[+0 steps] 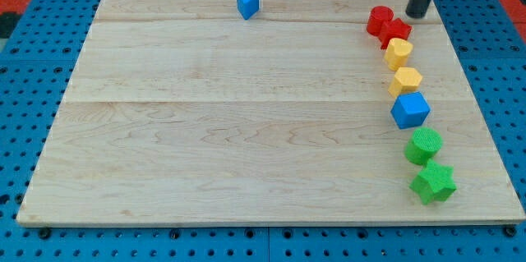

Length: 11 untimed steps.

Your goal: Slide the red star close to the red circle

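Bright, even light; soft shadows.

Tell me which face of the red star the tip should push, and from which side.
Probably none: the red star already touches the red circle. If it needs tightening, contact its lower-right edge and push toward the view's upper left. My tip sits just to its upper right; the yellow block crowds its lower side.

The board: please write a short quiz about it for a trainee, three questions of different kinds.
1. True or false: the red star touches the red circle.
2. Which block lies alone near the view's top? A) blue triangle B) green star C) yellow heart
3. Fill in: my tip is to the view's ____ of the red star.

Key: 1 true; 2 A; 3 upper right.
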Motion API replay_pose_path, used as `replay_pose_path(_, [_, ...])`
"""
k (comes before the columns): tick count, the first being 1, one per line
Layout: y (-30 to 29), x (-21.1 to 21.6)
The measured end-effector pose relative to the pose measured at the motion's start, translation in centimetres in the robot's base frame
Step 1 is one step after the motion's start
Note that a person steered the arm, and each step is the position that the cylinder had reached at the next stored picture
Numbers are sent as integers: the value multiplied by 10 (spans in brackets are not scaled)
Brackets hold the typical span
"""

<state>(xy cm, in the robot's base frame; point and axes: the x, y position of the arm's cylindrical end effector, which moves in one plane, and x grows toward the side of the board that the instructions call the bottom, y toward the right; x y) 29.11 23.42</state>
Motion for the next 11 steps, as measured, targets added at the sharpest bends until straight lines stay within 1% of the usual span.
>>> replay_pose_path(1, [-68, 13])
replay_pose_path(2, [-78, -15])
replay_pose_path(3, [-87, -31])
replay_pose_path(4, [-28, -26])
replay_pose_path(5, [32, 30])
replay_pose_path(6, [-32, 72])
replay_pose_path(8, [-129, 30])
replay_pose_path(9, [-139, 7])
replay_pose_path(11, [-73, 6])
